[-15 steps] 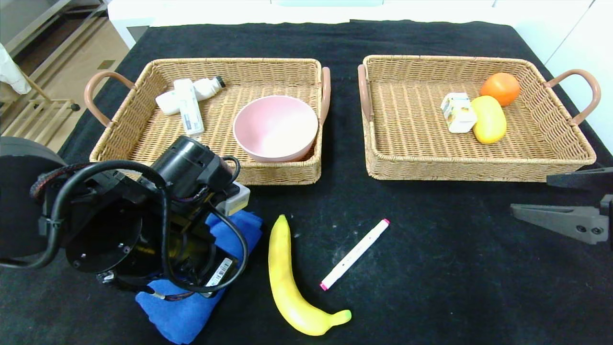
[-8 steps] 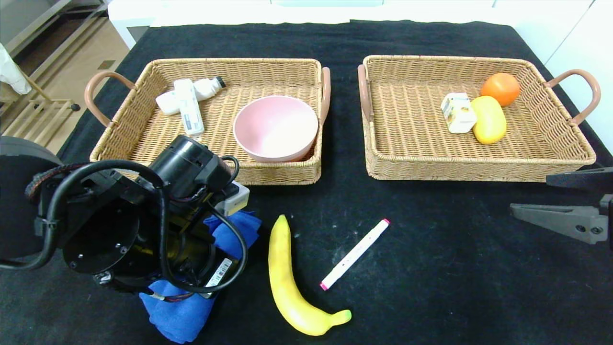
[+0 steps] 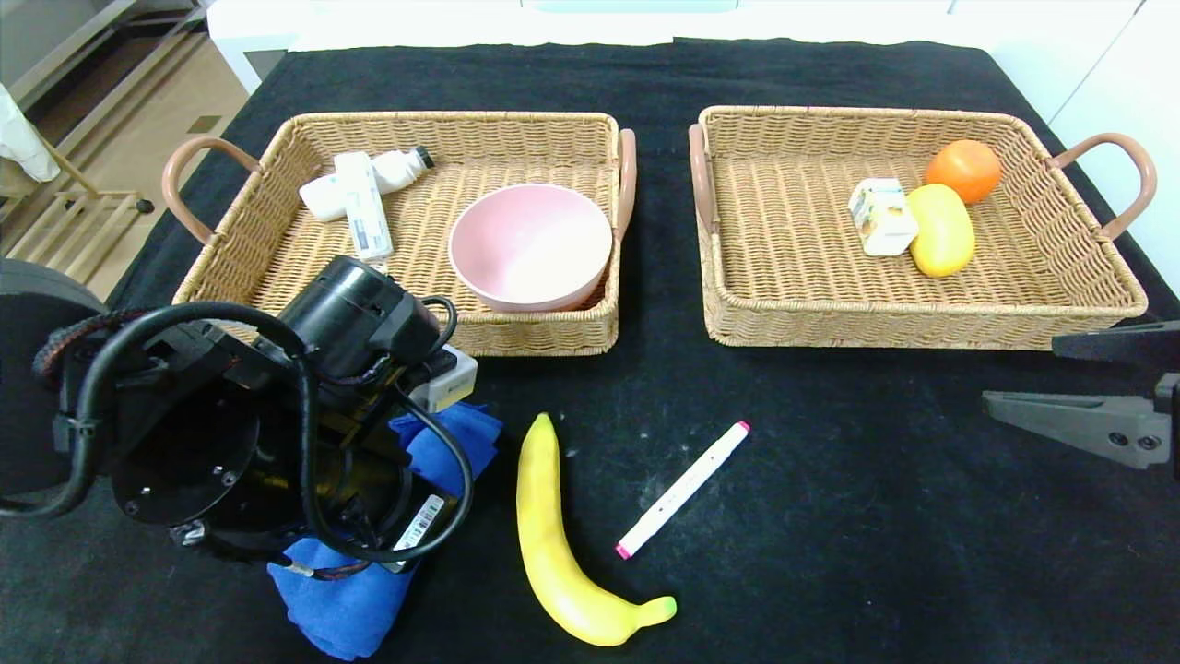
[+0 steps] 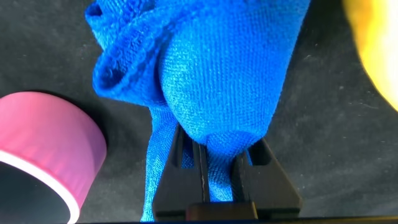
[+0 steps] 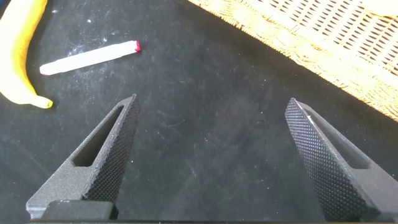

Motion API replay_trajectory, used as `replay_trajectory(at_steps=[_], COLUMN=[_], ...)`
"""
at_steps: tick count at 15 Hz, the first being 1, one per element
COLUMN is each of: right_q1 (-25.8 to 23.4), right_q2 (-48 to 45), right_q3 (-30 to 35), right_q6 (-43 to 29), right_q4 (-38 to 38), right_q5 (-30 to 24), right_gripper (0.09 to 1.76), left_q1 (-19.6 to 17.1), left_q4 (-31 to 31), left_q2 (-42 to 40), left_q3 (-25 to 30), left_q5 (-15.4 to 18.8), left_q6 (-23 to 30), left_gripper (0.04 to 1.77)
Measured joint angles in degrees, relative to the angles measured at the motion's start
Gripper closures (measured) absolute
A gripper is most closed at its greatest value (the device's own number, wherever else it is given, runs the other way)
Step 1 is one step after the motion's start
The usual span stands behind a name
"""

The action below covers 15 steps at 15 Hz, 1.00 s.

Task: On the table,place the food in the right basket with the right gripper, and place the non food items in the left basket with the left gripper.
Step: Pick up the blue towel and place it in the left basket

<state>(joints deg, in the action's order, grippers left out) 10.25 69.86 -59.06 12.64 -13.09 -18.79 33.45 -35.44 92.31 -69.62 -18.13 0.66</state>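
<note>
Fingers (image 4: 186, 158) of my left gripper (image 4: 214, 155) are pinched tight on the blue cloth (image 4: 211, 87); in the left wrist view a fold of it bunches up between them and bulges outward past their tips. From the head view I see the cloth (image 3: 442, 438) lying on the black table (image 3: 830, 516) under the left arm, near the front edge on my left side, with blue corners showing on either side of the wrist. A pink cylindrical thing (image 4: 43, 149) shows beside the cloth in the wrist view, but I cannot tell what it is.

Just to the right of the cloth lies the banana (image 3: 562, 544), lengthwise on the table, its green tip toward me. Beyond it, a little apart, a white marker (image 3: 684, 489) with pink ends lies at a slant.

My right gripper (image 5: 211, 155) hangs over the table at the right edge, its fingers (image 5: 106, 158) spread wide with nothing between them; its camera looks down on bare table, with the marker (image 5: 90, 57) and the banana's end (image 5: 18, 56) farther off.

Behind the loose things stand the two wicker baskets, side by side. The left basket (image 3: 553, 337) holds a pink bowl (image 3: 530, 244) at its near right corner and a white bottle (image 3: 387, 171) with a white tube (image 3: 362, 207) across it toward the far left. The right basket (image 3: 784, 327) holds a small carton (image 3: 880, 217), a yellow fruit (image 3: 940, 231) touching it, and an orange (image 3: 963, 169) just behind.
</note>
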Motion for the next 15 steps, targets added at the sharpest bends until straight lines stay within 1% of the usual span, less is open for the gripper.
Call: replay_trajectory(at_steps=[4, 8, 10, 13, 15], right_q1=[0.00, 0.00, 0.00, -0.02, -0.09], right_q2=[-0.02, -0.44, -0.68, -0.88, -0.96], right_q3=[0.00, -0.02, -0.09, -0.09, -0.09], right_q6=[0.00, 0.00, 0.00, 0.02, 0.00], right_q4=[-0.02, -0.02, 0.00, 0.06, 0.06], right_q5=[0.00, -0.01, 0.00, 0.00, 0.07], right_gripper=[0.14, 0.14, 0.14, 0.14, 0.14], left_q1=[0.69, 1.96, 2.07, 1.85, 1.00], left_q4=[-0.06, -0.26, -1.05, -3.47, -4.08], left_q2=[-2.38, -5.29, -6.10, -6.28, -5.60], left_q3=[-1.99, -6.38, -9.87, -17.07, -21.59], left_q5=[0.20, 0.09, 0.09, 0.00, -0.11], left_q6=[-0.17, -0.50, -0.68, -0.73, -1.12], left_gripper=[1.52, 1.52, 1.52, 1.52, 1.52])
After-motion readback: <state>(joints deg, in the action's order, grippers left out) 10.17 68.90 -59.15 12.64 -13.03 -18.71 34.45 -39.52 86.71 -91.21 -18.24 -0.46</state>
